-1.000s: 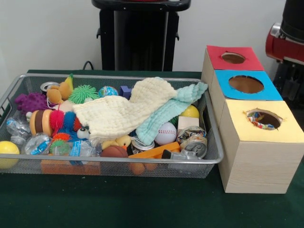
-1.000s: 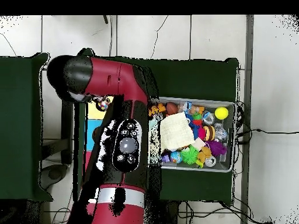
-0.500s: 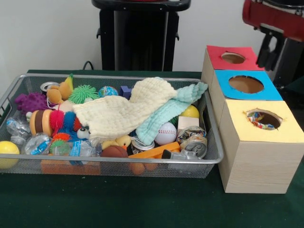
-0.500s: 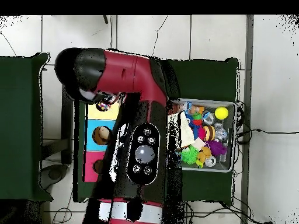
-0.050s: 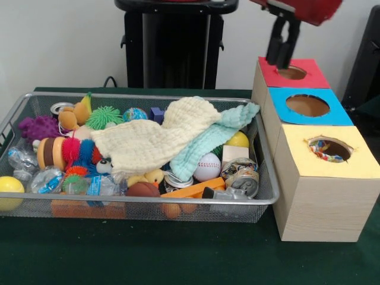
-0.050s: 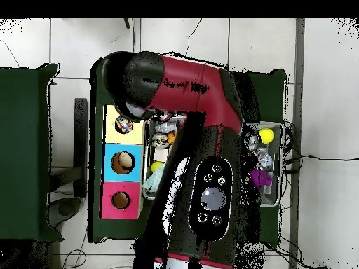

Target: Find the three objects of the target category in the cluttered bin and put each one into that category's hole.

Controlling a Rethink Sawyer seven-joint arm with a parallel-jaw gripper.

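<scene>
My gripper hangs from the top edge, high above the gap between the yellow-topped box and the bin. Its two dark fingers are closed, with nothing between them. The wire bin on the left holds a cream cloth and a mint cloth draped over the clutter. Around them lie a baseball, crushed cans, a green spiky ball and a yellow ball. A colourful item shows inside the yellow box's hole. In the overhead view the arm hides the gripper and most of the bin.
Three wooden boxes stand in a row right of the bin: red top, blue top, yellow top, each with a round hole. From overhead they show as yellow, blue, red. The black pedestal stands behind the bin.
The arm has swung in from the right edge toward the bin. The gripper went from beside the boxes to above the bin's edge by the yellow box. From overhead the arm now covers most of the bin.
</scene>
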